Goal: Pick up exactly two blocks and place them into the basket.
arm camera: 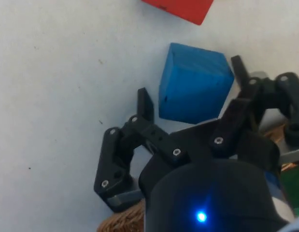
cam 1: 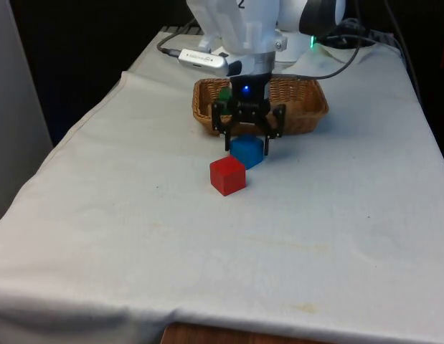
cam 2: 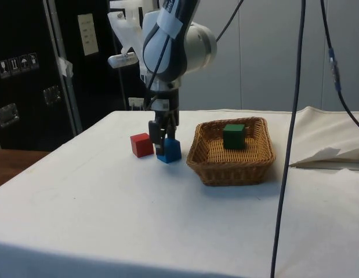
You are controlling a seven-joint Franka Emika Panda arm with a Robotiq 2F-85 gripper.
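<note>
A blue block [cam 1: 247, 153] rests on the white cloth just in front of the wicker basket [cam 1: 305, 115]. My gripper [cam 1: 247, 147] is lowered over it, open, one finger on each side. In the wrist view the fingers [arm camera: 145, 104] stand close beside the blue block [arm camera: 195, 84], with a thin gap showing on one side. A red block [cam 1: 227, 175] lies next to the blue one, on the side away from the basket. A green block [cam 2: 234, 135] sits inside the basket [cam 2: 231, 169]. From the side, the gripper [cam 2: 161, 142] partly covers the blue block [cam 2: 170, 150], with the red block [cam 2: 141, 145] beside it.
The basket stands at the far end of the table near the robot's base. A black cable [cam 2: 289, 145] hangs down at the side view's right. White cloth [cam 1: 171, 244] stretches wide around the blocks. Folded cloth [cam 2: 330, 155] lies past the basket.
</note>
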